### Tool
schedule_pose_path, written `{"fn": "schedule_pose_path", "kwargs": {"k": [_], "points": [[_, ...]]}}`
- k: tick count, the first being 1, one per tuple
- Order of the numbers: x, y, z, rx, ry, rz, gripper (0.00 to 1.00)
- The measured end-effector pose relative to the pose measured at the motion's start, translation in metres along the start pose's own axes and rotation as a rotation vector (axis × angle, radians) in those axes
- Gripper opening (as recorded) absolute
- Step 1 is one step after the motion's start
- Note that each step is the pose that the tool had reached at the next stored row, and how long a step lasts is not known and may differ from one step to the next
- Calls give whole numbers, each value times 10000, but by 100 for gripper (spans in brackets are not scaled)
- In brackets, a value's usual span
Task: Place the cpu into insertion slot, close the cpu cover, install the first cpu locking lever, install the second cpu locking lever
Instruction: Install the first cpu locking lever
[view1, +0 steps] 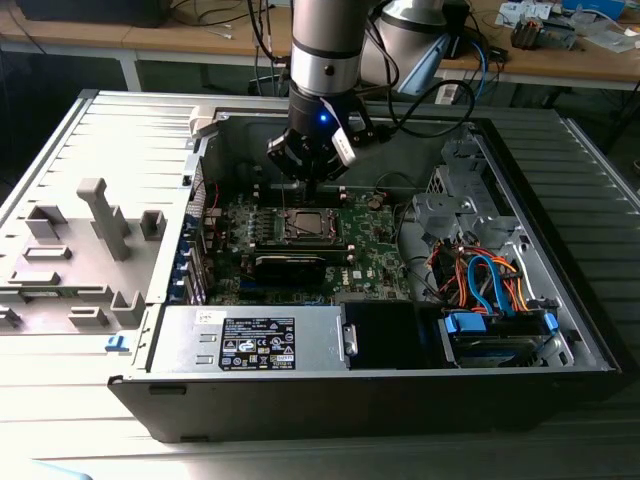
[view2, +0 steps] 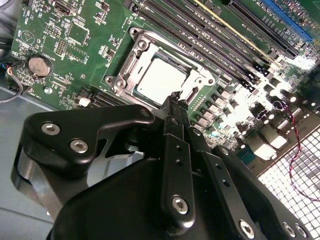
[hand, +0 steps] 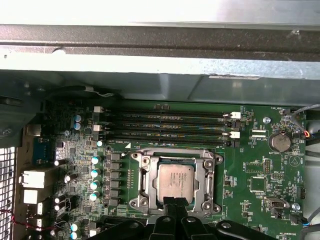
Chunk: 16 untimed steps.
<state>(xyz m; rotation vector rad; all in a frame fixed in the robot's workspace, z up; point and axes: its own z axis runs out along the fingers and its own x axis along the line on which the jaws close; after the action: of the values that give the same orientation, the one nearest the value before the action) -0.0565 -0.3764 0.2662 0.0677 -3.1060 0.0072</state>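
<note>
The cpu (hand: 175, 180) lies flat in the insertion slot (hand: 136, 158), silvery top up, square to the rim. The cpu cover (hand: 202, 175) looks to be down over it, its metal frame lying around the chip, which shows through the window. So I judge the placing done and the cover probably closed. Both wrist views are too steep and cluttered at the socket edges to show whether either locking lever is latched, so I count those two steps as open.

The gripper (view2: 176, 97) hangs just over the socket, its two slim fingers (view2: 172, 130) pressed together at the tips with nothing visible between them. Whether the tips touch the frame I cannot tell.

In the exterior view the gripper (view1: 310, 180) sits at twelve o'clock from the socket. The black heatsink (view1: 290, 263) lies at six o'clock, just beside it on the green motherboard (view1: 375, 255). The bundle of orange and blue cables (view1: 485, 280) lies well apart at about four o'clock.
</note>
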Motion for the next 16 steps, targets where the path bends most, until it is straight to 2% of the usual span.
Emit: {"fn": "schedule_pose_path", "kwargs": {"k": [16], "points": [[24,1,-4,0,1,0,11]]}}
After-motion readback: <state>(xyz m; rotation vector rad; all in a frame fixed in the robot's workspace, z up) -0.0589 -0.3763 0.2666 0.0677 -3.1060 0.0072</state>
